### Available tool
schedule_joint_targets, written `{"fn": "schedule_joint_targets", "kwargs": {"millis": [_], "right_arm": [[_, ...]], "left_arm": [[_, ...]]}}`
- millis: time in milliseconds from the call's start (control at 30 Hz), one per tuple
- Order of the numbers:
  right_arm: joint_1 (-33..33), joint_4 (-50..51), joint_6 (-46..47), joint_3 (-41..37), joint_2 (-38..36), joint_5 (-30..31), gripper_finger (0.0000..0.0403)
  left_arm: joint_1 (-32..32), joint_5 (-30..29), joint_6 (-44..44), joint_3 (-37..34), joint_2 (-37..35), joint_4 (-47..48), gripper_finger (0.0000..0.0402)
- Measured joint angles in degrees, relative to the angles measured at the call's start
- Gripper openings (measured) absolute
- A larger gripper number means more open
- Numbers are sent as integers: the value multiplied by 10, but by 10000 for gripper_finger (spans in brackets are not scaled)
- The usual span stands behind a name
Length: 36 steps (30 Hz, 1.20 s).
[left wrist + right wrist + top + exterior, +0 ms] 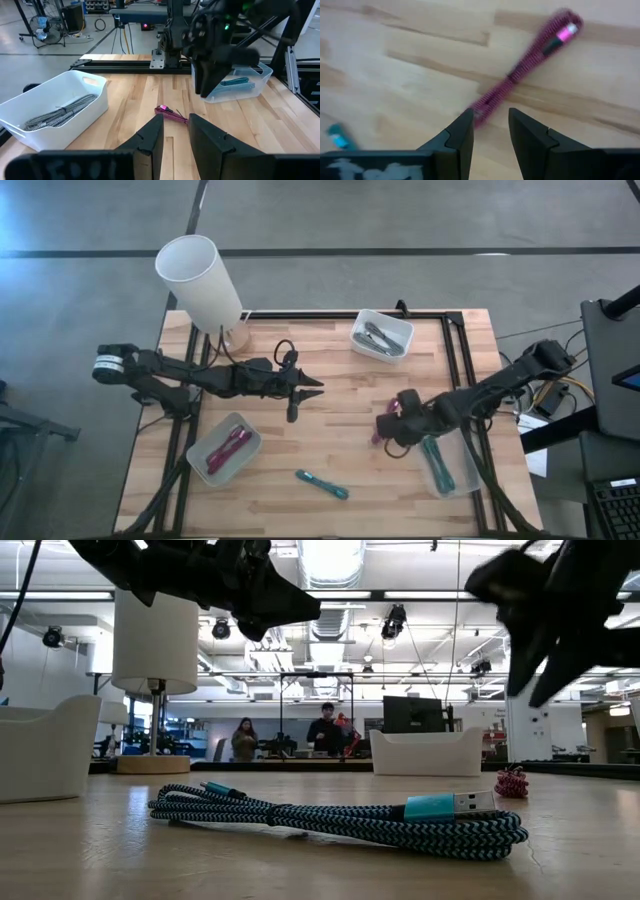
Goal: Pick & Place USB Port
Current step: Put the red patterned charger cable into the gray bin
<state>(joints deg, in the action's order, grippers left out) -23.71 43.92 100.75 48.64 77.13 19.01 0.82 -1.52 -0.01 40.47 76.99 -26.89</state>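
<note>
A white lamp [200, 280] stands at the far left corner of the wooden table [330, 390], its shade leaning over the edge. At the far side, a white bin [381, 335] holds grey braided cables. Near the left edge a second bin [223, 449] carries pink cables, and by the right edge a clear bin [448, 463] holds teal ones. A loose teal cable [322, 484] lies alone near the front edge, well apart from both arms; from table height it fills the foreground, its teal plug end toward the right.

The pink USB cable [379, 426] lies on the bare wood right of centre, bundled into a slim strip. In the high view only a short piece shows beside the right arm; the right wrist view shows its long axis running diagonally away from the fingers, with the bright pink plug at the far end. It is partly hidden from above by the right gripper [392, 423], which hangs just over it. That gripper's fingers stand apart with a narrow gap and hold nothing; the near end of the cable sits at the gap.

The left gripper [312, 388] hovers over the middle of the table, pointing right toward the other arm, fingers parted a little and empty. People stand in the room far behind the table.
</note>
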Motion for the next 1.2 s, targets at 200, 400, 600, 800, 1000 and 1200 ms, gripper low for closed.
{"fn": "schedule_joint_targets", "kwargs": {"millis": [200, 400, 600, 800, 1000, 1200], "right_arm": [[49, 7, -28, 0, 46, -28, 118], [98, 7, -29, -1, 76, -22, 118], [130, 6, 0, -1, 113, -28, 118], [135, 2, 24, -1, 149, -58, 118], [137, 2, 38, -1, 178, -47, 118], [135, 2, 0, 0, 194, -21, 116]], "left_arm": [[0, 0, 0, 0, 0, 0, 97], [0, 0, 0, 0, 0, 0, 97], [0, 0, 0, 0, 0, 0, 97], [0, 0, 0, 0, 0, 0, 97], [0, 0, 0, 0, 0, 0, 97], [0, 0, 0, 0, 0, 0, 97]]}}
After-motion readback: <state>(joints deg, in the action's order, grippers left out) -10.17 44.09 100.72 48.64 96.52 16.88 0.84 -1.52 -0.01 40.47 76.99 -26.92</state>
